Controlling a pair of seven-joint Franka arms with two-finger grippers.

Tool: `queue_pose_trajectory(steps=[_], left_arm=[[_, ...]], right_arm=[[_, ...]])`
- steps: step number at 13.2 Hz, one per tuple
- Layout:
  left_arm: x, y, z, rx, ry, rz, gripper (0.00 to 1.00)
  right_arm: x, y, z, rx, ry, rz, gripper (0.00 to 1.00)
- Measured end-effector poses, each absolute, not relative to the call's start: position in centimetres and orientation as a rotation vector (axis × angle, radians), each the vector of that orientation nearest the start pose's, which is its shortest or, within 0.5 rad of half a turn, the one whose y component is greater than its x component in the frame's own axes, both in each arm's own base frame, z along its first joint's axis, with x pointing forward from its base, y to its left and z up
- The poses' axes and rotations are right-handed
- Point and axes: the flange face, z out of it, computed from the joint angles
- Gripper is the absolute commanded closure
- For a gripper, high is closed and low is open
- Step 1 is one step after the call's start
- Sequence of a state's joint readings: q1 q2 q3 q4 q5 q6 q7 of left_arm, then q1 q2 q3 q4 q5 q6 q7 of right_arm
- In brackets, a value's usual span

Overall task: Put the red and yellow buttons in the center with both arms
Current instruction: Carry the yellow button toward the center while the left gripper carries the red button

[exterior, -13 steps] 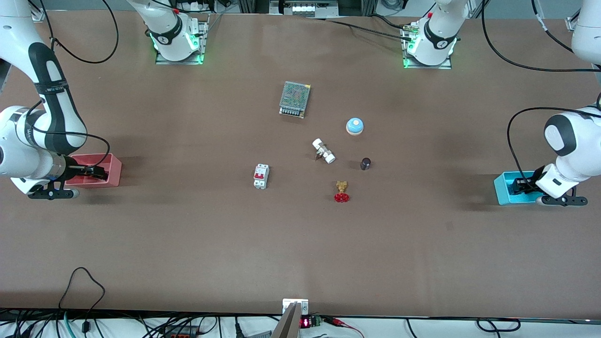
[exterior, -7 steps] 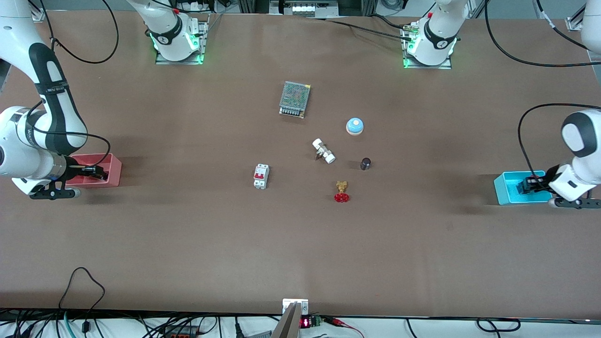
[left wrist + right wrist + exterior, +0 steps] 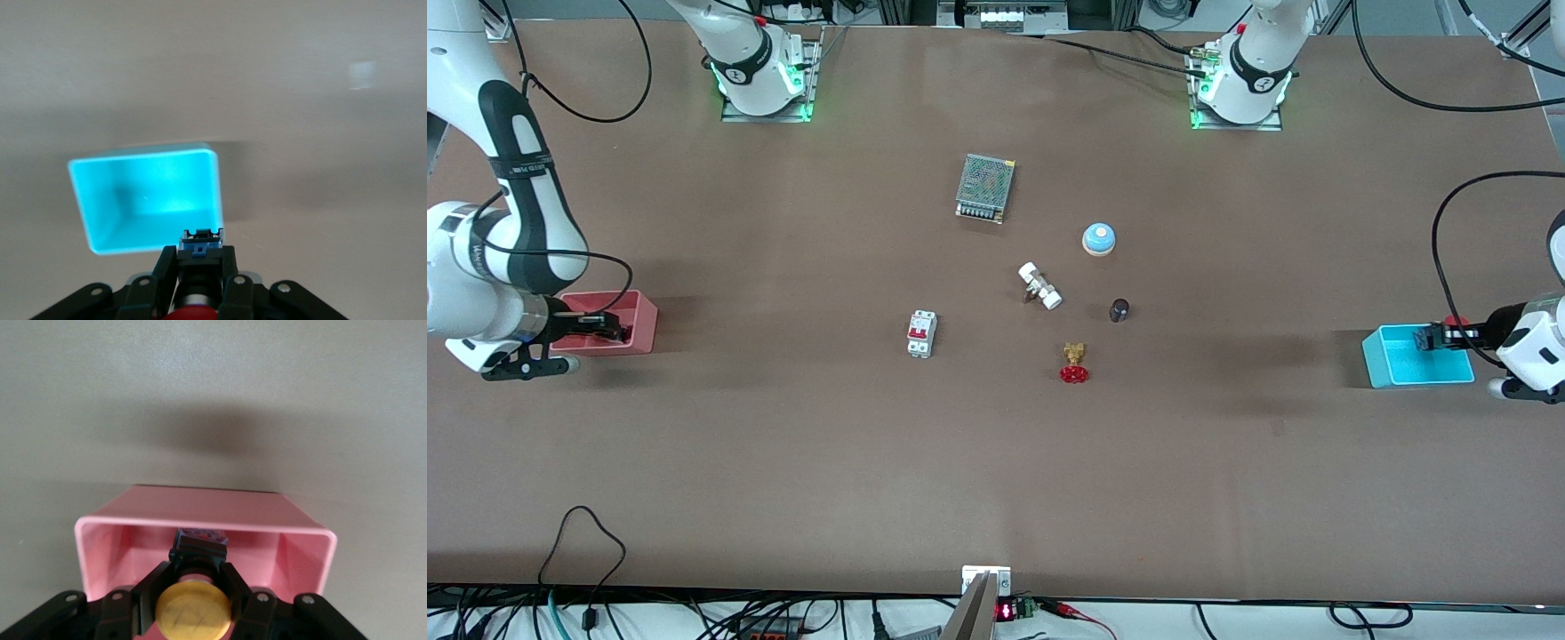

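Observation:
My left gripper (image 3: 1430, 338) is shut on the red button (image 3: 1456, 321) and holds it over the light-blue bin (image 3: 1405, 369) at the left arm's end of the table. In the left wrist view the fingers (image 3: 167, 259) clamp the button's dark body (image 3: 200, 244), with the bin (image 3: 133, 200) below. My right gripper (image 3: 609, 330) is down in the pink bin (image 3: 640, 311) at the right arm's end. In the right wrist view it (image 3: 193, 572) is shut on the yellow button (image 3: 193, 611) inside the pink bin (image 3: 300, 553).
Around the table's middle lie a mesh power supply (image 3: 985, 188), a blue-domed bell (image 3: 1099, 239), a white fitting (image 3: 1040, 285), a dark knob (image 3: 1119, 310), a brass valve with red handwheel (image 3: 1074, 364) and a white circuit breaker (image 3: 921, 334).
My left gripper has lifted out of the light-blue bin with the red button and drawn back toward the table's end. The right gripper has hardly moved.

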State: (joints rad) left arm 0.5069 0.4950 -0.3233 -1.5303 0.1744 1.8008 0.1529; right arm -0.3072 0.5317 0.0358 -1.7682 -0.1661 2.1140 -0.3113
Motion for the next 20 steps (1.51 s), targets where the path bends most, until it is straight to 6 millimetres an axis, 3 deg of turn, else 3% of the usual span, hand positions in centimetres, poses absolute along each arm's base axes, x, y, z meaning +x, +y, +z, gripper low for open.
queue_pose_trajectory(steps=[2,4,6,7,8,10,12,14,16,18,20], left_arm=[[65.2,11.4,38.8,-3.137,-0.058,0.394,0.74],[65.7,5.3,39.0,-3.105,-0.131,0.434,0.74],[65.9,-1.4,38.1,-3.074,-0.169,0.455,0.74],[65.7,-5.2,37.3,-3.057,-0.18,0.469,0.74],[65.5,-8.9,36.2,-3.045,-0.167,0.477,0.74],[64.7,-15.0,33.7,-3.051,-0.108,0.442,0.74],[63.8,-17.9,30.8,-3.067,-0.112,0.397,0.74],[62.8,-18.1,27.7,-3.08,-0.122,0.38,0.74],[61.7,-17.8,24.9,-3.095,-0.126,0.364,0.74],[60.5,-18.0,22.6,-3.114,-0.12,0.339,0.74],[59.4,-18.2,21.1,-3.128,-0.118,0.32,0.73]], right_arm=[[62.5,-18.5,29.1,-3.156,-0.263,0.402,0.76],[63.8,-17.2,35.4,-3.16,-0.304,0.401,0.76],[64.9,-12.4,41.2,-3.175,-0.392,0.336,0.77],[65.3,-8.5,43.1,-3.181,-0.436,0.304,0.77],[65.5,-4.1,43.7,-3.181,-0.458,0.292,0.77],[65.4,3.6,42.1,-3.143,-0.416,0.315,0.77],[64.9,9.8,37.6,-3.131,-0.368,0.413,0.78],[64.8,14.3,32.5,-3.147,-0.321,0.458,0.78],[64.7,17.5,29.2,-3.177,-0.201,0.439,0.78],[64.3,20.1,27.8,-3.199,-0.107,0.421,0.78],[64.0,21.2,27.1,-3.208,-0.051,0.416,0.78]])
